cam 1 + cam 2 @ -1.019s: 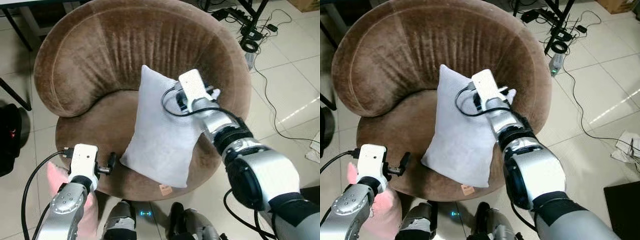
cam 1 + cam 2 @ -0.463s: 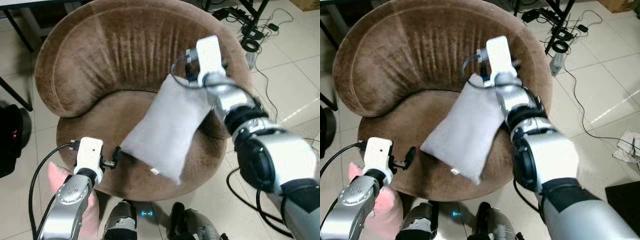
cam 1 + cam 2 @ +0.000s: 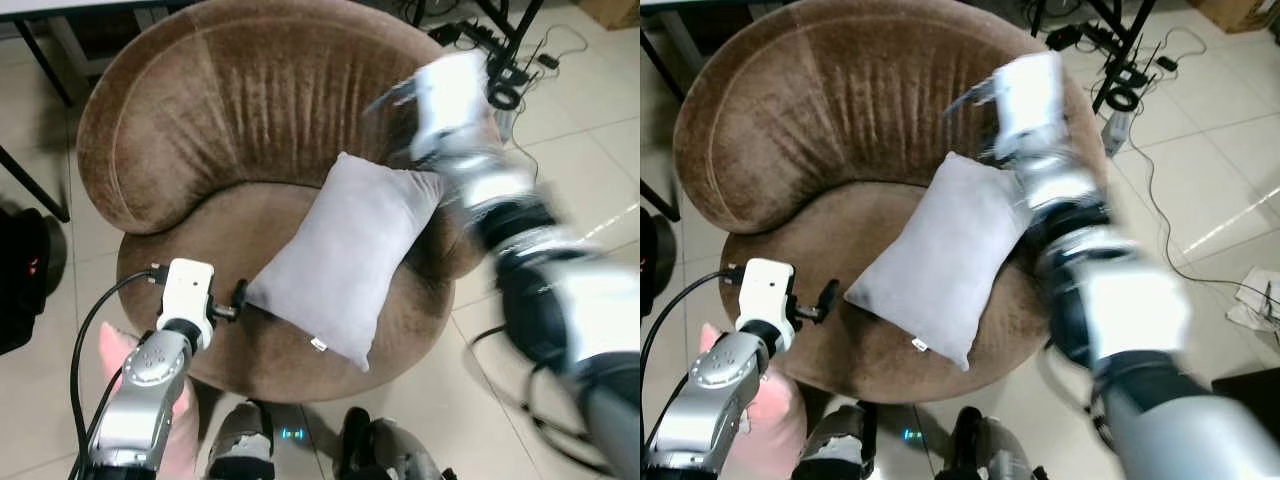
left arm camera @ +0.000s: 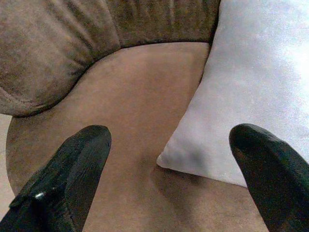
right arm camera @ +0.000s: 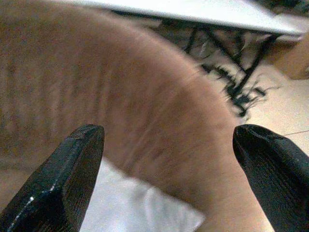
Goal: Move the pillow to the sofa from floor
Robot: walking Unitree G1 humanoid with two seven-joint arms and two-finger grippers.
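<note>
Black fingers of the right gripper (image 5: 166, 179) stand wide apart with nothing between them; in the right wrist view the sofa back, a white corner of the pillow, a table and the floor lie beyond the tips. In the head views the right arm is motion-blurred, so its exact height is uncertain, but the gripper appears to be just above the pillow's upper corner and clear of it.

The left gripper (image 4: 166, 179) is likewise spread and empty. It sits at the front-left edge of the seat, with the pillow's lower-left corner just ahead of its fingers and toward its right finger (image 4: 270, 179). No contact is visible.

Position of the task object: the pillow (image 3: 345, 260) lies flat on the seat of the brown sofa (image 3: 180, 130), off the floor. Its long axis runs diagonally, from the near corner beside the left gripper up to the far corner below the right gripper. Its upper corner rests against the right side of the backrest.

Assessment: placement looks complete. If any correction is required, the left gripper is the nearer and steadier one; the pillow lies forward and to the right of it.

A pink soft object (image 3: 185, 430) sits on the floor below the left arm.
</note>
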